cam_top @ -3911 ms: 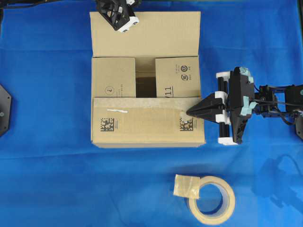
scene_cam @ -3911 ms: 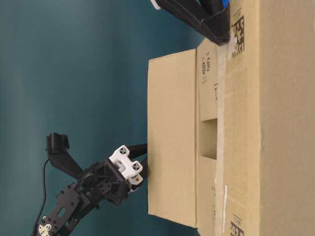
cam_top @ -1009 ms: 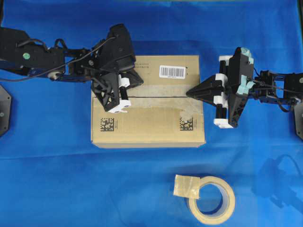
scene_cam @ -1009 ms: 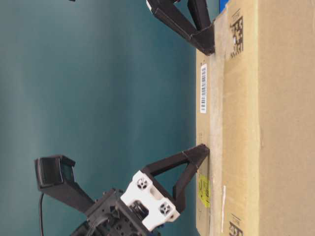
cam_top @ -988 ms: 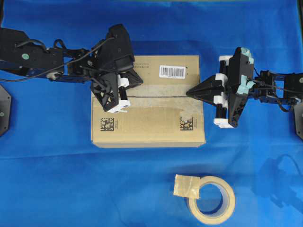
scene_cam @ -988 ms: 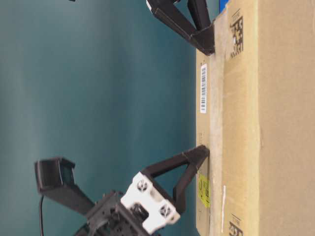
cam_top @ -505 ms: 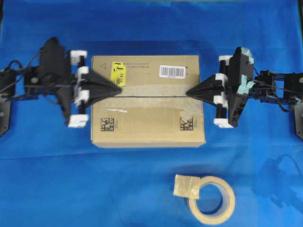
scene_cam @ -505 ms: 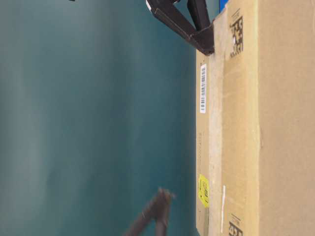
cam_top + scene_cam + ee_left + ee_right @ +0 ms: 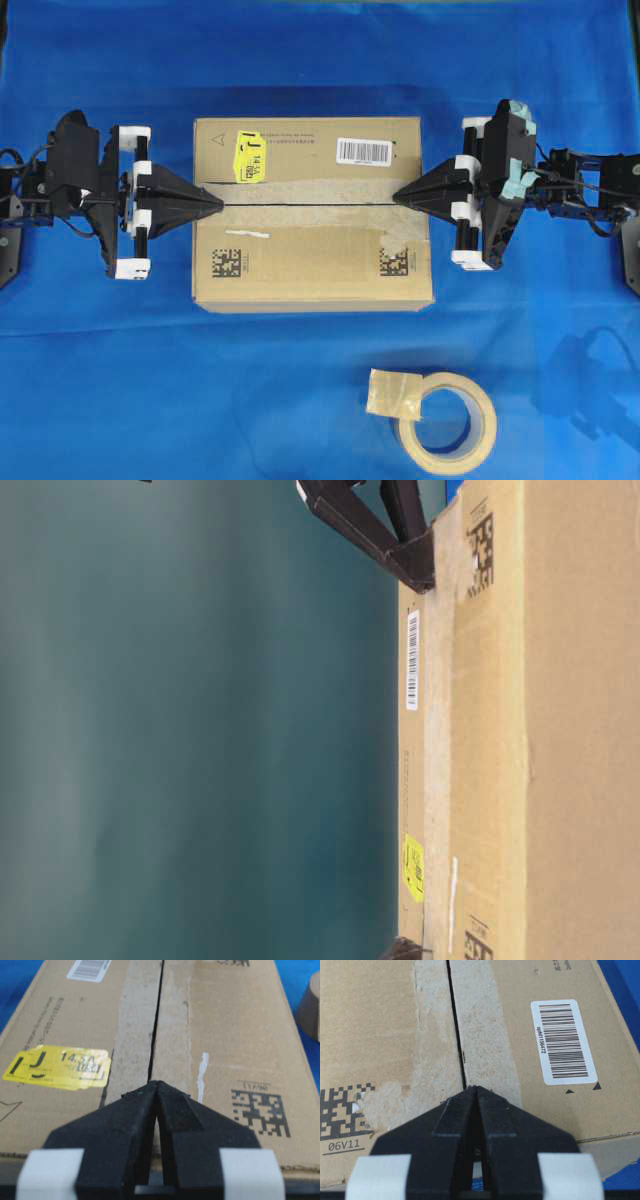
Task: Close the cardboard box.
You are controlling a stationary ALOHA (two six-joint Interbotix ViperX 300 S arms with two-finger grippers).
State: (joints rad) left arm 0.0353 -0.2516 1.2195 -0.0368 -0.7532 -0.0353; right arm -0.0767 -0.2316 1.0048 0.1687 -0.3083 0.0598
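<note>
The large brown corrugated cardboard box (image 9: pixel 312 212) sits on the blue cloth-covered desk (image 9: pixel 300 400), a little toward its far edge, with all four flaps folded down. The two long top flaps meet along a dark centre seam (image 9: pixel 156 1020) flanked by strips of old tape. A yellow sticker (image 9: pixel 249 157) and a white barcode label (image 9: pixel 364 151) lie on the far flap.

The left gripper (image 9: pixel 212 200) points at the seam from the box's left edge, its black fingers pressed together with nothing between them. The right gripper (image 9: pixel 402 198) does the same at the right edge, likewise pinched to a point and empty. Whether either tip presses on the cardboard is hard to say, though both seem to rest at the flap ends.

The box looks light and stiff, yet its flaps may spring up. Pressing near the seam, at the flap ends, should hold them best. A beige tape roll (image 9: pixel 446 416) lies near the desk's front edge, well apart.
</note>
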